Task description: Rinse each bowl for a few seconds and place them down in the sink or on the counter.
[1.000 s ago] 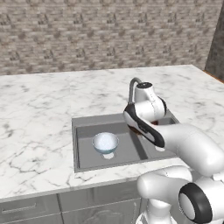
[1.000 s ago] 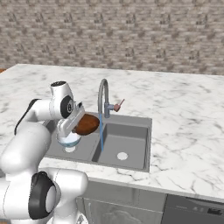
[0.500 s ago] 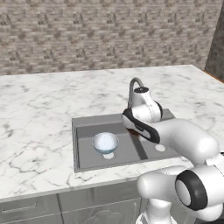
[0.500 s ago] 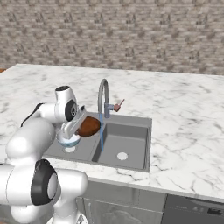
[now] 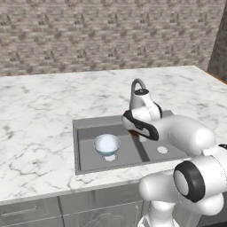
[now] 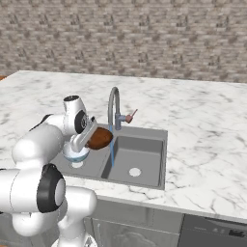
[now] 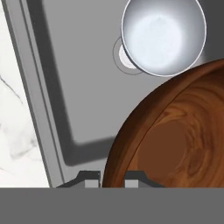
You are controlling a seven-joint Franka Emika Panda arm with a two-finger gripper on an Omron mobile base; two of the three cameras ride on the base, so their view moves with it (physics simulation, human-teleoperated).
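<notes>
My gripper [image 7: 111, 178] is shut on the rim of the dark reddish-brown bowl [image 7: 175, 144], which I hold tilted above the left basin. In the right base view this brown bowl [image 6: 99, 138] hangs at the gripper [image 6: 89, 133], its far edge right at the thin stream of water [image 6: 112, 152] falling from the tap [image 6: 114, 103]. The pale blue-white bowl [image 5: 106, 144] stands upright over the left basin's drain, also seen as the pale bowl [image 7: 162, 35] beyond the brown one. The sink [image 5: 84, 128] is sunk into the white marble counter [image 5: 40, 111].
The right basin [image 6: 140, 154] holds only its round drain [image 6: 134, 171]. The gooseneck tap [image 5: 137, 84] with its small red-tipped lever [image 6: 130, 116] rises just behind the hand. A brick wall backs the counter. Grey drawers [image 5: 31, 210] lie below.
The hand has carried the brown bowl a little toward the tap's stream and has then held nearly still. The pale bowl has not moved.
</notes>
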